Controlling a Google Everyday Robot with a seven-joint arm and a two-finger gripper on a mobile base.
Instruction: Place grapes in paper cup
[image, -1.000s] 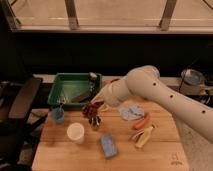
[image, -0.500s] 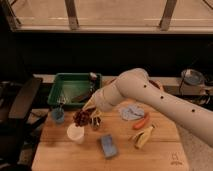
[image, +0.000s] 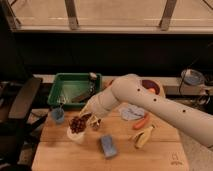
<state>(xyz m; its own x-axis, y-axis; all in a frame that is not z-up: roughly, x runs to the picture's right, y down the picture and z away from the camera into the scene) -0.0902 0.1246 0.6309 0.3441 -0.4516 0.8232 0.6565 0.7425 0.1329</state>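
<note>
The robot is at the placing step: the grapes (image: 77, 123) hang as a dark cluster directly over the mouth of the white paper cup (image: 76, 135), which stands at about seven o'clock on the wooden tabletop (image: 150, 155). The claw (image: 86, 116) sits just at two o'clock of the bunch, at the end of the white arm (image: 150, 102) that reaches in from the four o'clock side, and it is opening to let go of the upper end of the grapes, though the contact itself is hard to make out. Whether the lowest grapes already rest inside the rim or only above it cannot be told. The next move probably calls for opening the claw further so the bunch drops into the cup, then a straight lift clear, without tipping the light cup. The small blue cup (image: 58, 115) stands close by at ten o'clock of the paper cup, and the blue sponge (image: 108, 146) lies at four o'clock.
</note>
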